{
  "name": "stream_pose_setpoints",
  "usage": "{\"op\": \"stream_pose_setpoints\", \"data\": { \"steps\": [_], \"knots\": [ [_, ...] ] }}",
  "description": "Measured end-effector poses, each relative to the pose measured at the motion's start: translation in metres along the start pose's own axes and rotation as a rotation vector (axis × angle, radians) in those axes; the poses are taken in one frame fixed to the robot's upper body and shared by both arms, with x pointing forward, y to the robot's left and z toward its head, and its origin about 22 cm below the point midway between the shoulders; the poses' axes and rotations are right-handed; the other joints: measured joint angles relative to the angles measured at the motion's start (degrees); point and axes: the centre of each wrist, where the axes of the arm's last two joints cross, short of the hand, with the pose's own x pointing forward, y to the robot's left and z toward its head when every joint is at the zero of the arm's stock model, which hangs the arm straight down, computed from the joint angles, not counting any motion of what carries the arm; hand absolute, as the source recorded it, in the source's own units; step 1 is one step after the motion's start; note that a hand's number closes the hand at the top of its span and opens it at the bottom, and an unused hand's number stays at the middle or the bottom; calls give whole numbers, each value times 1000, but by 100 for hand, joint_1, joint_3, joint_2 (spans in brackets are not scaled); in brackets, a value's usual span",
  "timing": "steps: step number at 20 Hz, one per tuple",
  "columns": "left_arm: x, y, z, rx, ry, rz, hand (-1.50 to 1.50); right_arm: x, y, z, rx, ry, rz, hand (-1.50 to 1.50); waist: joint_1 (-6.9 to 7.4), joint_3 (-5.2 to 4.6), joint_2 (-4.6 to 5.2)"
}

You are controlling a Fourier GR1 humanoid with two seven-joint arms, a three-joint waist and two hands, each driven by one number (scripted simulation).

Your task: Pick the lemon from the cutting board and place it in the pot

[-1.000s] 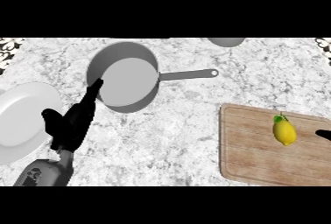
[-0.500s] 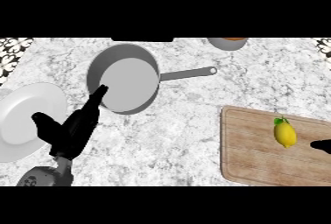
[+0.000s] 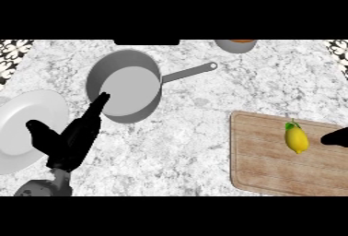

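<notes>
A yellow lemon [image 3: 296,138] with a green leaf lies on the wooden cutting board [image 3: 265,161] at the right. The grey pot [image 3: 129,87] with a long handle stands at the upper left of the counter. My left hand [image 3: 73,138] is open, fingers straight and pointing up toward the pot's near rim. Only a small black part of my right hand [image 3: 335,137] shows at the right edge, just right of the lemon and apart from it; the tip of one finger is in view.
A white plate [image 3: 24,129] lies at the left, partly behind my left hand. A small bowl [image 3: 236,44] sits at the top edge. Patterned strips mark the counter's upper corners.
The view has barely shifted, but the pot's handle sits a little higher in the picture. My right hand has come in from the right edge closer to the lemon. The left hand has turned and its fingers are spread wider.
</notes>
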Motion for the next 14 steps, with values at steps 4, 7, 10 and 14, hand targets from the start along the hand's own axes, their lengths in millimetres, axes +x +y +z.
{"op": "stream_pose_setpoints", "data": {
  "steps": [4,7,10,14],
  "knots": [
    [0,-1,4,-6,-2,6,0,21,-13,15,38,1,-14,-150,3,4,5],
    [-1,-5,5,-5,0,-2,0,32,-12,17,63,2,-35,-150,30,11,15],
    [-5,-5,9,-7,3,-3,0,40,-5,21,86,-9,-53,-150,29,17,17],
    [-5,-6,9,-8,3,2,0,47,13,17,111,-7,-67,-150,36,19,26]
  ]
}}
